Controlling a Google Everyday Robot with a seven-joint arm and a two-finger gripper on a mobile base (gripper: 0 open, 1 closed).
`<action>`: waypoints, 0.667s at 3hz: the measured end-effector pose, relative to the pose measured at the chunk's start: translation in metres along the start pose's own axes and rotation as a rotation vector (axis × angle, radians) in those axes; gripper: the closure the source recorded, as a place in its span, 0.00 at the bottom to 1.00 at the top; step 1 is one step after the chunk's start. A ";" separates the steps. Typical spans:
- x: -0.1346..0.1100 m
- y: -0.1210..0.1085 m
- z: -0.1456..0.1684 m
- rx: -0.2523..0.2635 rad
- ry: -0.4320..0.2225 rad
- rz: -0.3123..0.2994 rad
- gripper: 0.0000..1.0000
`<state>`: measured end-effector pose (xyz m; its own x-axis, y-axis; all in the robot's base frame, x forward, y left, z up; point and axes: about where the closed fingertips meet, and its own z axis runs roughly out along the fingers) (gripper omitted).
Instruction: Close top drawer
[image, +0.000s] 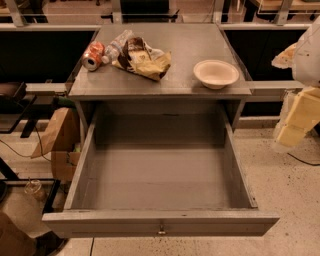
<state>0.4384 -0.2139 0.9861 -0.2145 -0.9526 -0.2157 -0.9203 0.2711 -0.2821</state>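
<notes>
The wide grey top drawer (125, 226), with a small metal knob (161, 231) at its centre, stands pulled far out beneath the grey worktop (170, 80). The worktop carries a round white bowl (216, 73). The pale yellowish end effector (296, 117) hangs at the right edge, apart from the drawer. Its state cannot be told.

The top drawer (160, 175), a wide, deep grey box, stands pulled far out from under the counter, its bare floor in full view. Its plain front panel carries one small central metal knob. The gripper (295, 122) hangs off to the drawer's right, apart from it.
</notes>
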 end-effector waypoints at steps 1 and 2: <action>0.000 0.000 0.000 0.000 0.000 0.000 0.00; 0.011 0.004 -0.001 0.012 0.004 0.018 0.00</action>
<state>0.4317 -0.2231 0.9835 -0.2324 -0.9480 -0.2173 -0.9122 0.2900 -0.2895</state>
